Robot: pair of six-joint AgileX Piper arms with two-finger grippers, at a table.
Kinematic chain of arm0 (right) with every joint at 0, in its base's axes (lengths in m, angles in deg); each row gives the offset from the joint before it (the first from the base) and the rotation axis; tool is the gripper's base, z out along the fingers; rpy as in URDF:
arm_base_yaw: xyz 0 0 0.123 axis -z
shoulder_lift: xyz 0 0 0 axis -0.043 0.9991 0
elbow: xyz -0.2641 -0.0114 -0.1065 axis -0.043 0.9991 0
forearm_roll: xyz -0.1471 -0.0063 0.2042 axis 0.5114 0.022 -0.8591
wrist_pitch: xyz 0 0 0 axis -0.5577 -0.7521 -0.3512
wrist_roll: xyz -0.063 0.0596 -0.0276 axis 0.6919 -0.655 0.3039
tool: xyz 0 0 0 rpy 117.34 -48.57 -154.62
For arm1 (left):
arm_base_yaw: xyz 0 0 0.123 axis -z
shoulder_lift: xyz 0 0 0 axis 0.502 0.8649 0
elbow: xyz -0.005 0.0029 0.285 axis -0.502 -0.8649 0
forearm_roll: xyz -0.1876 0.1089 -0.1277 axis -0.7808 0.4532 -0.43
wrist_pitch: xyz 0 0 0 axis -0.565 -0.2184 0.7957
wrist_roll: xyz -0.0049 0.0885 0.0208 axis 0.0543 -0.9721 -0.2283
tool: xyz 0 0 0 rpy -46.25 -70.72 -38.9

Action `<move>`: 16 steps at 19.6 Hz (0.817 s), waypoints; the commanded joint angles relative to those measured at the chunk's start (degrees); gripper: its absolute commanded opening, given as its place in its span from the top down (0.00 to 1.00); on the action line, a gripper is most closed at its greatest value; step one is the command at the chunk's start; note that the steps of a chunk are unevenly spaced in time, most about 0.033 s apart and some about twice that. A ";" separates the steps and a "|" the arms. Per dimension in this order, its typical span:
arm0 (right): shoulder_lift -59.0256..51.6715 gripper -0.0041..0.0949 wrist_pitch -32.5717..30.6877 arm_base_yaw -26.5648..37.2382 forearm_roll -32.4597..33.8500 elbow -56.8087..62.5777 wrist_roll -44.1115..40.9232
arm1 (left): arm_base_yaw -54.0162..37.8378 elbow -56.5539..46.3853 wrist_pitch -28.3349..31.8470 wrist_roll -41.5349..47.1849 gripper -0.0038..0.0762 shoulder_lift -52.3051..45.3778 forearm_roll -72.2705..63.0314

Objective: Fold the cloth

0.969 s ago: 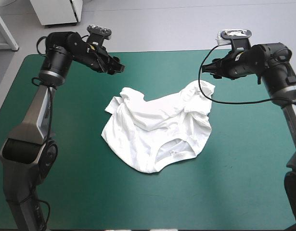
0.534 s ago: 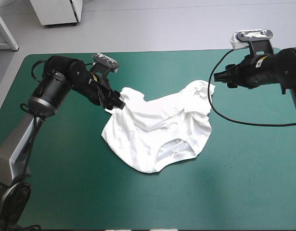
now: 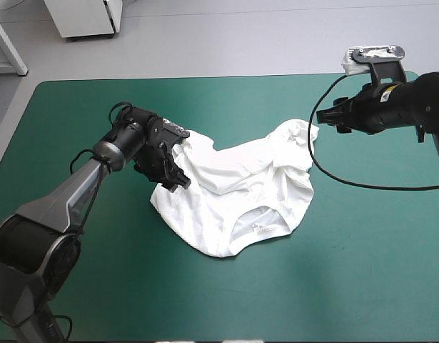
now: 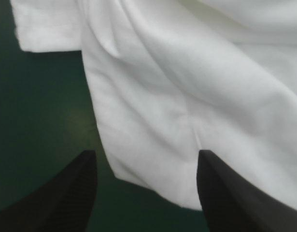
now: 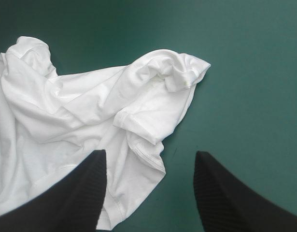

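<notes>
The white T-shirt (image 3: 233,193) lies crumpled at the middle of the teal-green table, collar toward the near side. My left gripper (image 3: 178,179) is low at the shirt's left edge, open, its black fingers (image 4: 56,198) straddling a corner of the white T-shirt (image 4: 187,106). My right gripper (image 3: 328,114) hovers open above the table past the shirt's far right corner. In the right wrist view the T-shirt (image 5: 80,125) lies ahead of and beside the gripper (image 5: 148,193), with a sleeve between the fingers' line and bare table.
Bare teal-green cover (image 3: 347,271) surrounds the shirt on all sides. A white cabinet (image 3: 87,18) stands on the floor beyond the table's far left edge.
My left gripper came down from the far left and moved to the shirt's left edge. The right gripper drew back a little to the right, then held still.
</notes>
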 commanded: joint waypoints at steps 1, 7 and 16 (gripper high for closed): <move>-1.95 0.45 1.79 0.27 -0.85 -1.67 0.43 | -1.37 1.33 0.26 1.03 0.40 1.28 -0.78; -1.95 0.49 2.62 0.27 -0.75 -1.59 0.43 | -9.03 1.33 4.08 -0.03 0.42 2.24 -6.03; -0.78 0.55 2.89 0.27 -1.23 -1.59 0.43 | -5.78 1.33 3.96 0.72 0.59 10.10 -8.61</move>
